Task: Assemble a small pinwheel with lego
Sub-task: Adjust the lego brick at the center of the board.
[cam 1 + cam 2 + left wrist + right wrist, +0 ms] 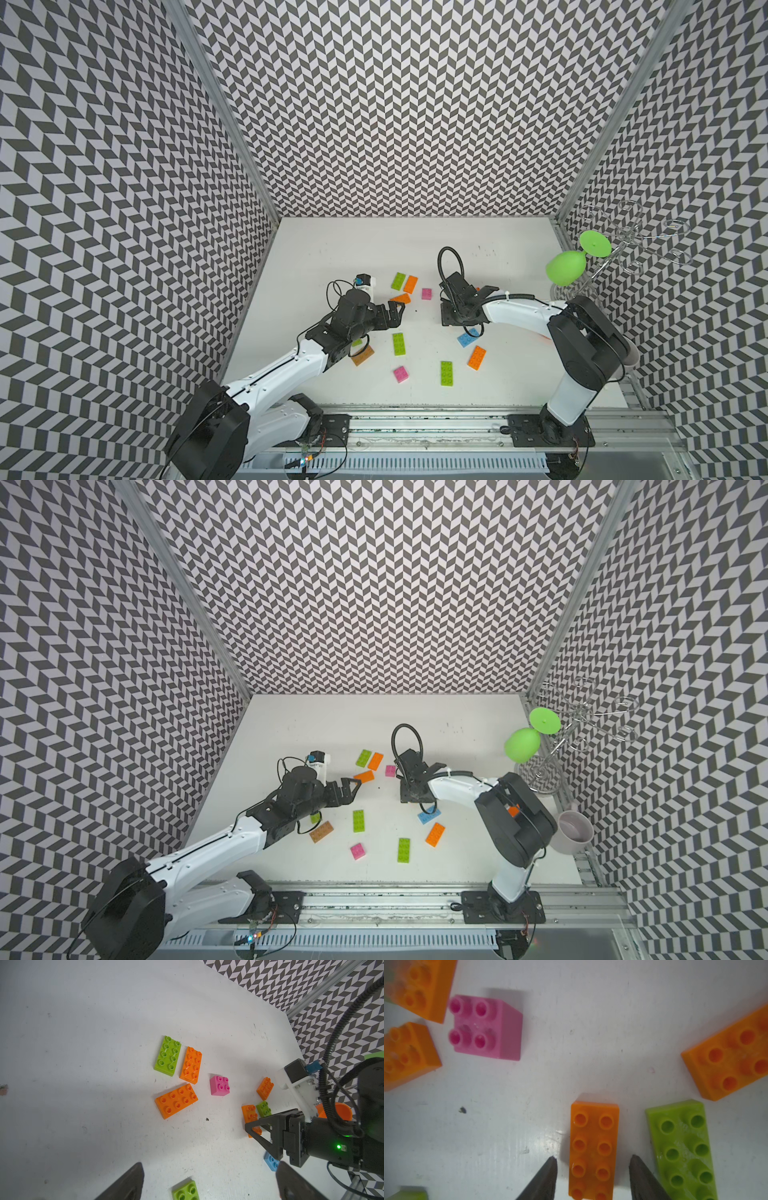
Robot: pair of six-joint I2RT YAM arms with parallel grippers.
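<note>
Straddling an orange brick, the right jaws are seen partly open, with one finger set along each long side of it. A thin strip of table shows between each tip and the plastic, so nothing is gripped. This brick is a flat oblong laid studs up, two hollow round studs across, with its far end pointing away from the jaws.

Just outside one finger, a lime green brick of the same shape is laid nearly parallel to the orange one and apart from it. Ahead of the jaws on that same side, a second orange brick is set askew. Ahead on the opposite side, a pink square with four studs is seen, thicker than the flat pieces. Past it the blurred ends of two more orange pieces are cut off by the edge of the view.

The left jaws are spread wide and nothing is held in them. Between their tips, the end of another lime piece is seen lying on the table.

Behind both jaws, toward the arm bases, a blue brick, a brown brick and a second pink square are scattered apart in both top views.
</note>
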